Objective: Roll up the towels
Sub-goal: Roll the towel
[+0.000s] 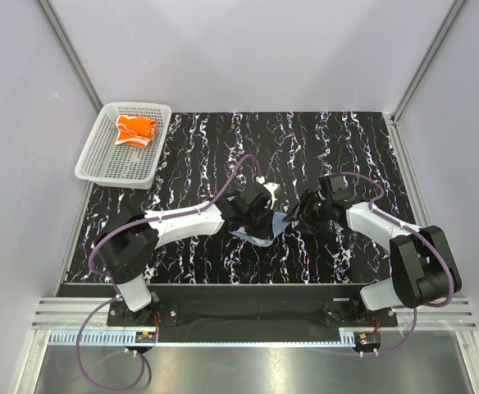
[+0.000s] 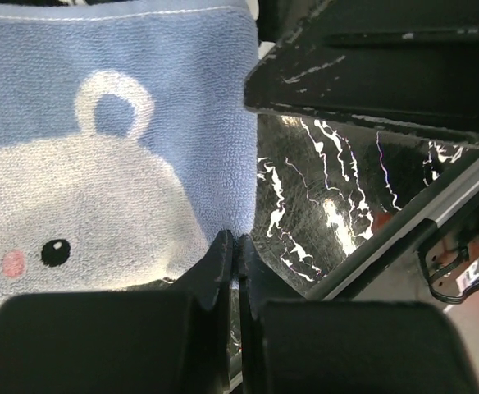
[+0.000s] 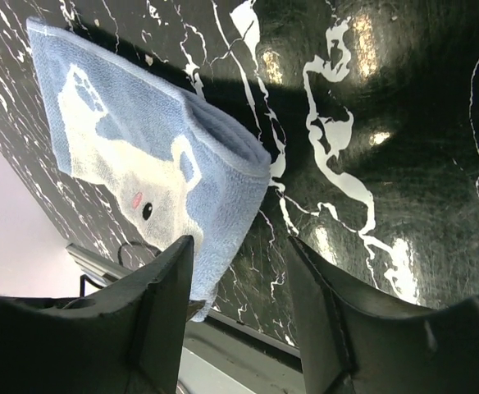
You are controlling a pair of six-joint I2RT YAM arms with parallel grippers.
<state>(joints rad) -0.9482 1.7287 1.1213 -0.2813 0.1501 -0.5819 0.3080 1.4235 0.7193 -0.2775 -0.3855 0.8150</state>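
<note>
From above: orange towel (image 1: pixel 135 130) in white basket (image 1: pixel 88 164), far left; blue towel (image 1: pixel 254 238) on black table (image 1: pixel 346 139), near centre. Left wrist: left gripper (image 2: pixel 235 250) pinched closed at the blue towel's edge. Right wrist: right gripper (image 3: pixel 239 246) fingers wide, empty, beside it.

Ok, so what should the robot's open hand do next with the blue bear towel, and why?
Probably the right gripper should ease forward and close on the folded edge of the blue towel. Its jaws stand open with that edge right before them, holding nothing, while the left gripper is shut beside the towel's rim. The orange towel already sits in the basket.
</note>
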